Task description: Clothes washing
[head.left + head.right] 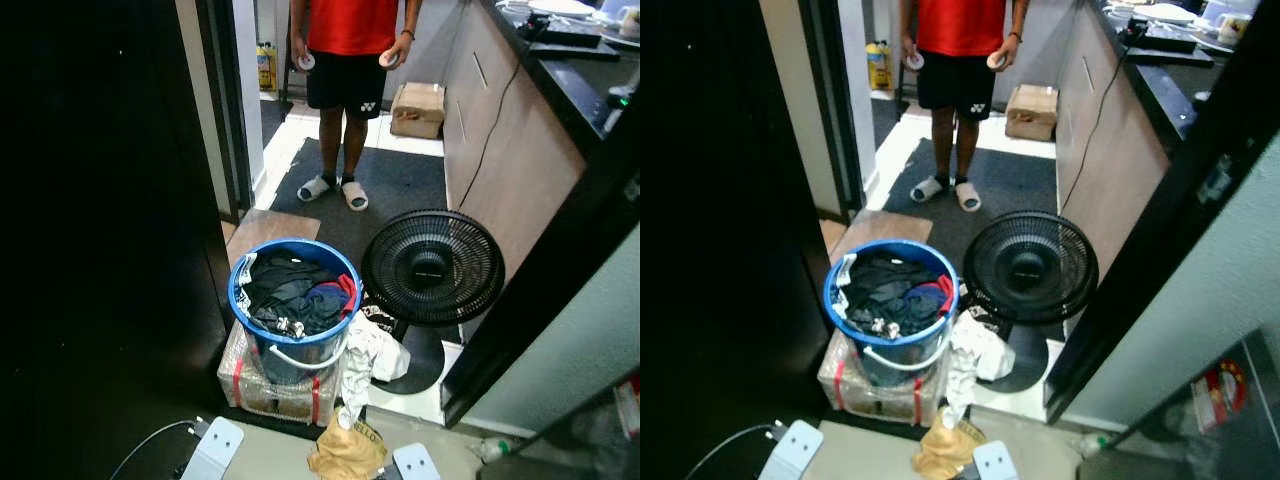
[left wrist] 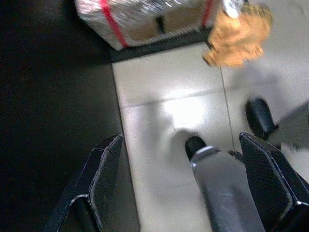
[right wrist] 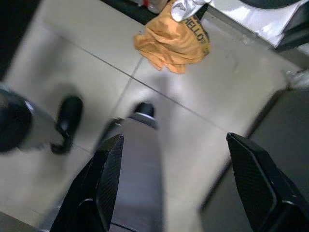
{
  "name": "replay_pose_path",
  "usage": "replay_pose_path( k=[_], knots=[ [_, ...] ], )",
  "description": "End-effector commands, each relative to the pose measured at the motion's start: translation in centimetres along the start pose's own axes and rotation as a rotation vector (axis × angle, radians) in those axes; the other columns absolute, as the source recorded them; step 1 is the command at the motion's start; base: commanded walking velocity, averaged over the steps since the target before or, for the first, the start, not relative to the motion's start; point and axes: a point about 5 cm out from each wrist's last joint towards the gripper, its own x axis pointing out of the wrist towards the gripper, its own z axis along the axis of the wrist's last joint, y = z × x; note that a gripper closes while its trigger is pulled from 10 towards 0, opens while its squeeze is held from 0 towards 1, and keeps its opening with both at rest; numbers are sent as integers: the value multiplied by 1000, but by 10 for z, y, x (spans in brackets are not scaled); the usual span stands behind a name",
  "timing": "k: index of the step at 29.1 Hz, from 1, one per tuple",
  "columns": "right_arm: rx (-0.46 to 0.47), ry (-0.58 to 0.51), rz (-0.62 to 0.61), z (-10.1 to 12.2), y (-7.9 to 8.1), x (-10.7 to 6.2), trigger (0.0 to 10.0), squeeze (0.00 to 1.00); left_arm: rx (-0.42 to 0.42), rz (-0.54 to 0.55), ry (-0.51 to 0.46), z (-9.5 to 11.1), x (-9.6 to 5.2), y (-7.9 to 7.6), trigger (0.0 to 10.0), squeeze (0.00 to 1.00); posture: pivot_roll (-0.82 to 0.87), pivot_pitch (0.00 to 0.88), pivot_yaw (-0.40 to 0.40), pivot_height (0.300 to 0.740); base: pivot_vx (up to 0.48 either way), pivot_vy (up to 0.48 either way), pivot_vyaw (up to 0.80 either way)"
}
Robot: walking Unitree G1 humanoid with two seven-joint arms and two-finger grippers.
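Bucket [image 1: 295,300] (blue) full of clothes [image 1: 290,292] atop wrapped box [image 1: 275,385]; left gripper [image 2: 181,188], right gripper [image 3: 174,181] both spread wide, empty, above floor tiles [image 2: 164,92].

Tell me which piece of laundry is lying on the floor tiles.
The orange garment, crumpled on the tiles; the white one lies beside the bucket.

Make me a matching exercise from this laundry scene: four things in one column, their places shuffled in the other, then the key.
Things:
1. blue bucket
2. orange cloth
3. black fan
4. cardboard box

Places:
A. crumpled on the floor tiles
B. behind the person, against the cabinets
C. on a wrapped package
D. standing right of the bucket

Pairs: 1-C, 2-A, 3-D, 4-B
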Motion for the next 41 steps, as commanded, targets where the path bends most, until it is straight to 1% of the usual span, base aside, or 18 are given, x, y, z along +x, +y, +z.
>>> replay_pose_path(
  k=[1, 6, 17, 29, 32, 36, 37, 39, 41],
  knots=[
    [6, -2, 10, 1, 5, 1, 10000, 0, 2, 5, 40, -13, -4, 2, 10000, 0, 43, 0, 29, 740, 454, 0, 0],
    [7, -1, 9, 0, 5, 0, 10000, 0, 3, 6, 44, -13, -4, 2, 10000, 0, 43, 0, 29, 740, 412, 0, 0],
    [2, -2, 8, 1, 4, 0, 10000, 0, -11, 12, 53, -15, -4, 1, 10000, 0, 43, 0, 25, 740, 0, 0, 0],
    [1, 0, 2, 0, 3, 0, 10000, 0, -4, 9, 53, -15, -4, 0, 10000, 0, 40, 0, 26, 740, 0, 0, 0],
    [7, -9, -7, 1, 2, 0, 10000, 0, -3, 11, 55, -15, -4, 1, 10000, 0, 39, 0, 29, 740, 0, 0, 0],
    [25, -38, -22, 4, 0, 0, 10000, 0, -23, 22, 48, -14, -4, 3, 10000, 0, 38, 0, 29, 740, 0, 0, 0],
    [31, -113, -42, 21, -6, 2, 10000, 0, -37, 27, -4, -2, -2, 9, 10000, 0, 35, 0, 33, 740, 0, 0, 0],
    [31, -113, -42, 21, -6, 2, 10000, 0, -37, 27, -4, -2, -2, 9, 10000, 0, 35, 0, 33, 740, 0, 0, 0],
    [32, -265, -76, 57, -17, 3, 10000, 0, -46, 28, -130, 27, 2, 21, 10000, 0, 32, 0, 37, 740, 0, 0, 0]
  ],
)
